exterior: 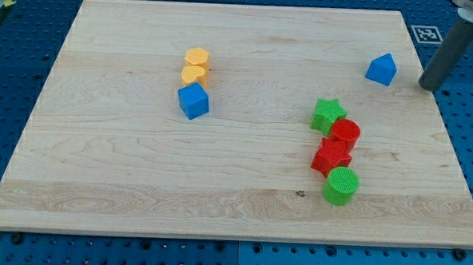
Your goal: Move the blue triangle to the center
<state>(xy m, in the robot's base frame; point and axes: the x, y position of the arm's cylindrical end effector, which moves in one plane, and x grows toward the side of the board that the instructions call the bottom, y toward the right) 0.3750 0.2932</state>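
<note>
The blue triangle [381, 69] lies near the view's upper right of the wooden board [139, 168]. My tip [430, 86] is the lower end of a dark rod that comes in from the view's top right. It rests near the board's right edge, a short way to the right of the blue triangle and apart from it.
A blue cube [193, 101] sits left of centre, with a yellow block [193, 73] and another yellow block [197, 58] stacked just above it in the view. At right of centre are a green star [328, 114], a red cylinder [346, 133], a red star [330, 156] and a green cylinder [341, 186].
</note>
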